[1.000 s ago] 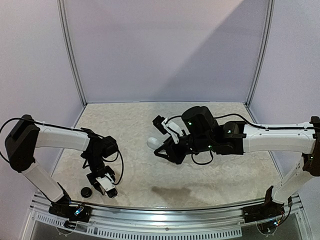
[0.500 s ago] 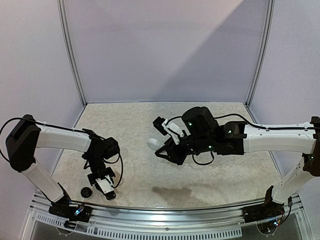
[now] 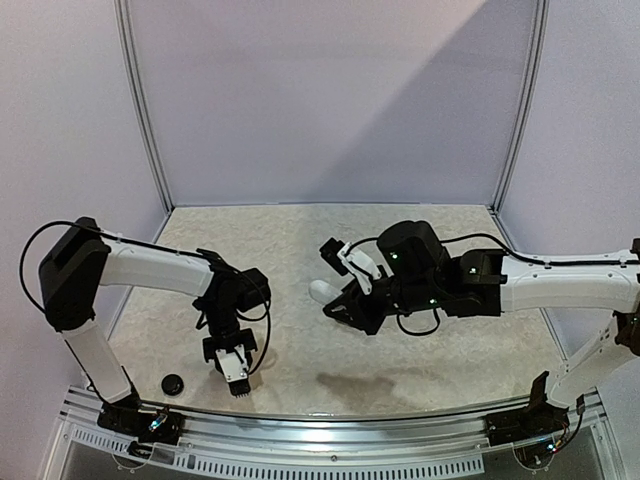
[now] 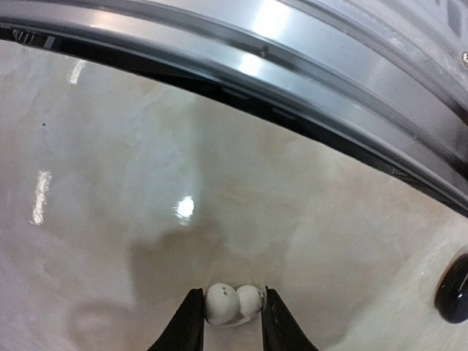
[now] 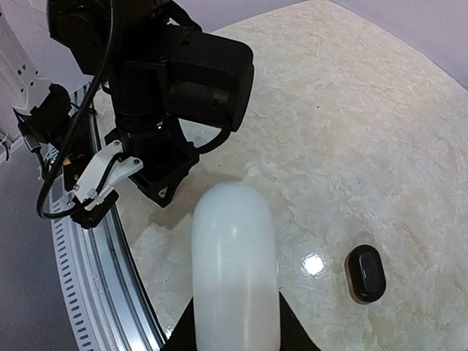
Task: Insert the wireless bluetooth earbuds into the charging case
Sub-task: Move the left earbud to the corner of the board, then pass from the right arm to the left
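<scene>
Earbuds are only partly dealt with. One small glossy white earbud point(image 4: 223, 303) is pinched between the nearly closed fingers of the left gripper point(image 4: 232, 296), low over the pale marbled table point(image 4: 146, 183). It sits well apart from the smooth white capsule-shaped charging case point(image 5: 234, 256), on that case's near-left side. The right gripper point(image 5: 234, 333) is clamped narrowly on the case's sides. The lid looks shut and nothing is seated inside. By my judgement, bringing the earbud to the case, opening it and inserting remain. A small black oval piece point(image 5: 365, 273) lies well apart from the case; what it is I cannot tell.
</scene>
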Motion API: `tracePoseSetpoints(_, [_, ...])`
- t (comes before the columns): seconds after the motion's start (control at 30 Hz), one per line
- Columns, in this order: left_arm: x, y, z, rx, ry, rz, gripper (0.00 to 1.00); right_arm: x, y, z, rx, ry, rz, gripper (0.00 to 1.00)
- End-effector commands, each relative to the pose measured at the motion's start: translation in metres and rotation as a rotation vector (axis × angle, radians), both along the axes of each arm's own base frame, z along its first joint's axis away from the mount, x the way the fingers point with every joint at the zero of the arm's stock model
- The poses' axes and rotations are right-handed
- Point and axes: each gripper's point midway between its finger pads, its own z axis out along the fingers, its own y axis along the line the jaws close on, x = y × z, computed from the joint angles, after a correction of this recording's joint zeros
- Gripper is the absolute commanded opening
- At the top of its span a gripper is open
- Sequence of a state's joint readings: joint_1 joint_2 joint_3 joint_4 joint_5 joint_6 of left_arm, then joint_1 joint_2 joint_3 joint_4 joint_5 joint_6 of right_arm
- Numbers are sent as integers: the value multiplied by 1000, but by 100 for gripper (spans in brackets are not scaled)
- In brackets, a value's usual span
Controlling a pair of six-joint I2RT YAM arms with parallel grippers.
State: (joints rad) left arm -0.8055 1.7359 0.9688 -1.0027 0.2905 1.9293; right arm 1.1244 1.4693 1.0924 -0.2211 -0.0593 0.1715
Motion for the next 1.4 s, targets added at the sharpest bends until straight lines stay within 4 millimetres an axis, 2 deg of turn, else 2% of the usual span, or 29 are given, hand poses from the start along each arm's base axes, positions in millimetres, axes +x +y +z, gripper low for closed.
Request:
tracePoseSetpoints(0.0, [2,-29,0,-11,9,-90,26,5,-19,10,12,-23,-76,0])
tracePoseSetpoints(0.13, [8,-53,0,29,32,-152,26,8,-34,6,-4,-19,-131,0])
tracePoseSetpoints(0.23, [15,-66,-7,30,-3,-208,26,6,-42,3,-5,-7,-155,0])
tracePoseSetpoints(0.43, [18,-76,-23,60,-16,-271,29,5,-52,9,19,-12,-178,0])
tracePoseSetpoints(0.5, [16,-77,-26,66,-19,-283,36,5,-54,10,19,-13,-180,0])
tracePoseSetpoints(0.63, [13,-74,-21,83,-8,-284,66,4,-55,11,17,-12,-180,0])
tracePoseSetpoints(0.7, [13,-71,-13,99,-4,-266,73,4,-55,12,18,-13,-179,0])
tracePoseSetpoints(0.87, [14,-73,21,14,-18,-211,87,7,-55,19,23,-32,-186,0])
tracePoseSetpoints(1.07, [-1,-68,92,-242,65,-9,89,15,-54,36,45,-51,-197,0])
tracePoseSetpoints(1.13, [-9,-62,116,-305,122,115,89,16,-50,45,60,-65,-182,0])
tracePoseSetpoints(1.23, [-16,-59,153,-380,231,395,88,14,-41,51,51,-75,-133,0])
tracePoseSetpoints(1.3, [-20,-57,171,-409,347,583,88,12,-30,57,59,-86,-81,0])
tracePoseSetpoints(1.37, [-17,-61,199,-500,439,757,88,2,-13,67,100,-96,20,0])
